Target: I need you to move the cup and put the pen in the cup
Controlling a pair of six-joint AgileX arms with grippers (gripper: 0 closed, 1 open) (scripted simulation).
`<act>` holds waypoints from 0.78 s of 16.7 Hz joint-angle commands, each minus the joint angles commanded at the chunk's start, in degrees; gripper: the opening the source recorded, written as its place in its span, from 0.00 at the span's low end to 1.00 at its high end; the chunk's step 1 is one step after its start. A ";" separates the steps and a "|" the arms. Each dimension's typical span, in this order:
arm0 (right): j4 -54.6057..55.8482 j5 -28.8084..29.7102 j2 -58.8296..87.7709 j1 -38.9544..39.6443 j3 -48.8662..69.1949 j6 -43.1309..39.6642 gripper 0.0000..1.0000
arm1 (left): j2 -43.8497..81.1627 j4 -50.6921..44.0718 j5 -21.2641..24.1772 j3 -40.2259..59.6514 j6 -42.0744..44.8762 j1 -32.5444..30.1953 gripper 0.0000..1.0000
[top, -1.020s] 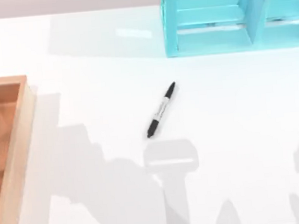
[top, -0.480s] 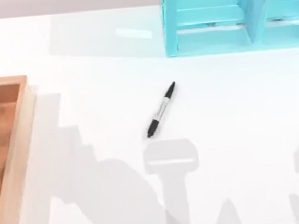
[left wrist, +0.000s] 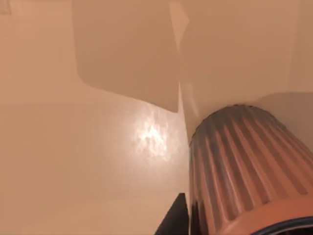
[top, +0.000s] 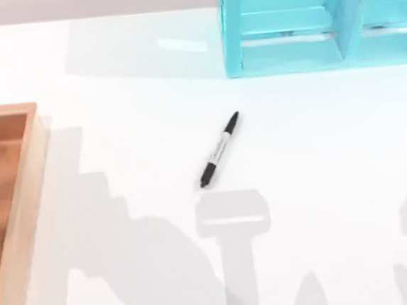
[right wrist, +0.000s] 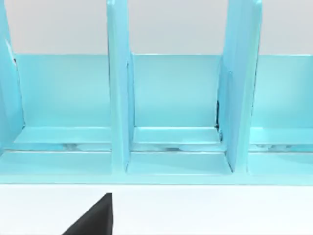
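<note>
**Cup at the left gripper, pen out in mid-desk**

Nearest the left arm's camera is the cup [left wrist: 249,171], its ribbed copper wall standing on the floor of the wooden tray [top: 23,211] at the desk's left edge. One dark fingertip of the left gripper [left wrist: 175,221] shows just beside the cup's wall; whether the fingers are spread or pinching the cup cannot be told. From above, a small dark piece of that arm sits over the tray's left margin.

Farther out, the pen [top: 220,149] lies flat on the white desk, well apart from the tray and to its right. Its long axis runs diagonally, near-left to far-right. The left arm looks the nearer one to the cup, which likely must come out rightward toward the pen.

Farthest back stands the turquoise shelf unit [right wrist: 171,117]. The right gripper [right wrist: 95,218] faces it; its state cannot be told.
</note>
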 joint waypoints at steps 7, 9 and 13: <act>0.00 0.00 0.00 0.00 0.00 0.00 1.00 | 0.00 0.00 0.00 0.00 0.00 0.00 0.00; 0.00 0.00 0.00 0.00 0.00 0.00 1.00 | 0.00 0.00 0.00 0.00 0.00 0.00 0.00; 0.00 0.00 0.00 0.00 0.00 0.00 1.00 | -0.20 -0.50 0.10 0.52 0.02 0.25 0.00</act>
